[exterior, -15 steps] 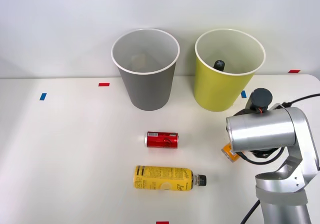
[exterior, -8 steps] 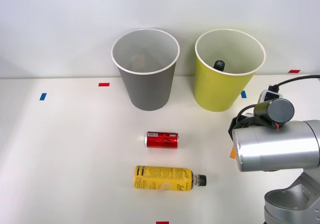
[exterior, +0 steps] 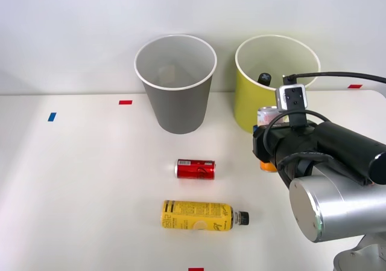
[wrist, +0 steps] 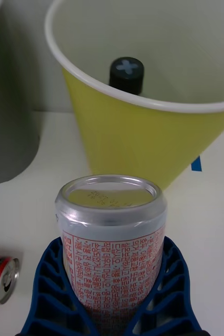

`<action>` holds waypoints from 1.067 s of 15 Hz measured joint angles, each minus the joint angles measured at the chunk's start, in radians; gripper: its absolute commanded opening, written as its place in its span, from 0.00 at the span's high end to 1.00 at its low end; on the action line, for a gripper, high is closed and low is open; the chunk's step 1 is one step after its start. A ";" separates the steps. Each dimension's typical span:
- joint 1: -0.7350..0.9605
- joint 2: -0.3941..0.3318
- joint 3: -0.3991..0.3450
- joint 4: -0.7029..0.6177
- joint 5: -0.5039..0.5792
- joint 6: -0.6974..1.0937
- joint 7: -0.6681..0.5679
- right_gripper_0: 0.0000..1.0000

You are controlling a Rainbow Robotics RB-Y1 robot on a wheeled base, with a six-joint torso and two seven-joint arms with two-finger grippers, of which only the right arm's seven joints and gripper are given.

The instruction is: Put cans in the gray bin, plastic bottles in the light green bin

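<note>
Gripping the speckled can [wrist: 112,231] upright, the tool [wrist: 112,294] hangs just beside the light green bin [wrist: 143,142].

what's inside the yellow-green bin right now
A black screw cap pokes up inside the tall yellow-green bin, against its white inner wall. The bottle below it is hidden by the bin's wall.

Right arm raised over the worktop, pincer clamped on a can

The right arm [exterior: 329,180] enters from the front view's right, its silver elbow housing low and near the camera, the black wrist reaching forward toward the light green bin [exterior: 265,105]. The pincer [wrist: 114,294] has its blue ribbed fingers [wrist: 51,283] curved around both sides of the upright speckled can [wrist: 112,236], touching it, just in front of the light green bin.
</note>
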 measured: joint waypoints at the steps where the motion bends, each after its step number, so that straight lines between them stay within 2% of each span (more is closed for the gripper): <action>1: 0.000 0.000 0.000 -0.009 -0.042 -0.037 0.037 1.00; 3: 0.000 0.001 -0.001 -0.022 -0.110 -0.113 0.090 1.00; 7: -0.009 0.017 -0.003 -0.023 -0.245 -0.291 0.112 1.00; 11: -0.098 0.020 -0.021 -0.002 -0.316 -0.317 0.118 1.00; 14: -0.173 0.020 -0.053 0.144 -0.411 -0.480 0.126 1.00; 16: -0.256 0.020 -0.067 0.251 -0.428 -0.575 0.133 1.00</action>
